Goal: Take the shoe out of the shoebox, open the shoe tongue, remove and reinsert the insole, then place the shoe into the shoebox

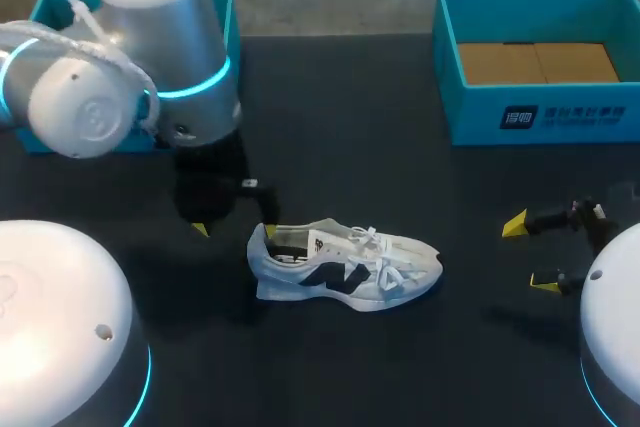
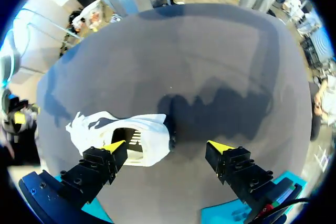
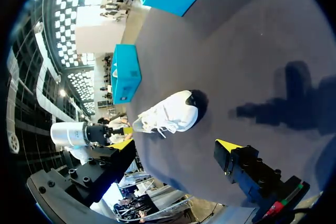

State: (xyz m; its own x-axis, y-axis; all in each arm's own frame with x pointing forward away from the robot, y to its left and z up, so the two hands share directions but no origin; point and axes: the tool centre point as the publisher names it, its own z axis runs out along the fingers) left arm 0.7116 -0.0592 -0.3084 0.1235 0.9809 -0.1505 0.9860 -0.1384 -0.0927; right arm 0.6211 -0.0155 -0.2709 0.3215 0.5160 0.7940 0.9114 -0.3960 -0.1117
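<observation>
At the far left, a teal box (image 1: 48, 9) is seen behind the left arm, largely hidden by it. The left gripper (image 1: 234, 231) is held low over the dark table (image 1: 400, 147), its two yellow-tipped fingers spread wide apart and nothing clamped between them. In the left wrist view one fingertip (image 2: 113, 145) is seen over the heel opening of the shoe (image 2: 121, 135), while the other stands well clear beside it; contact cannot be told. The white shoe (image 1: 345, 267) is set upright on its sole on the table, outside any box, its heel just beside the left gripper and its toe turned toward the right gripper (image 1: 530, 254). That gripper is kept well apart from the toe, fingers likewise spread and empty. The shoebox (image 1: 540, 112), lined with brown card, is found ahead of the right gripper.
</observation>
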